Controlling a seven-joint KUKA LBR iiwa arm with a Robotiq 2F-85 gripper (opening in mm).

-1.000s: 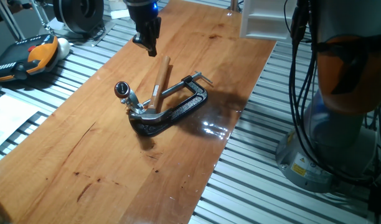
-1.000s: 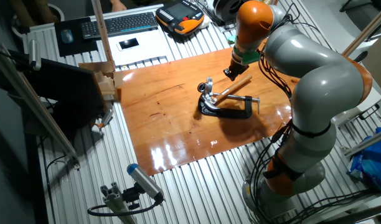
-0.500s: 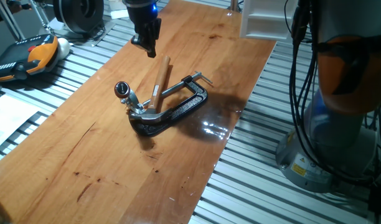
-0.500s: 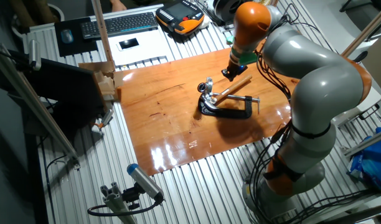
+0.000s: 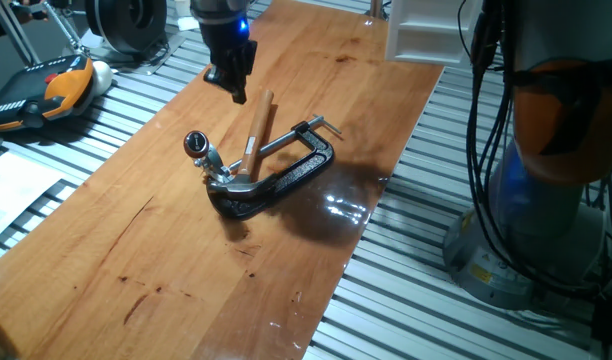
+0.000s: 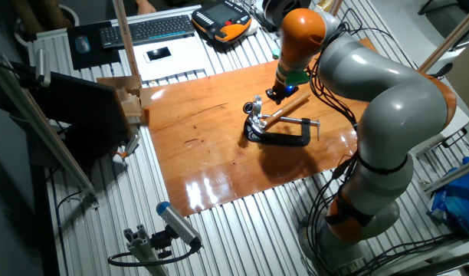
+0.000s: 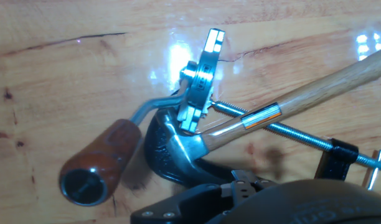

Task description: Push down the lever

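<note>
One lever (image 5: 208,155), one hammer (image 5: 248,140) and one C-clamp (image 5: 281,177) lie bunched together near the middle of the wooden desk (image 5: 136,260), and one gripper (image 5: 233,88) hangs above them on the single arm. In one fixed view the lever's dark round knob (image 5: 196,142) stands at about 10 o'clock from the clamp body, its thin silvery rod running down to a small silver bracket (image 5: 224,175) beside the hammer head. The gripper is apart from the lever, above the desk at roughly 1 o'clock from the knob, high above the hammer and clamp, touching nothing. From the other fixed view the gripper (image 6: 277,92) sits at about 2 o'clock from the lever (image 6: 255,105). In the hand view the reddish knob (image 7: 100,163) lies at 8 o'clock from the bracket (image 7: 198,84), with the hammer handle crossing toward 2 o'clock. The gripper's jaws are closed; its tip looks narrow and carries nothing.
</note>
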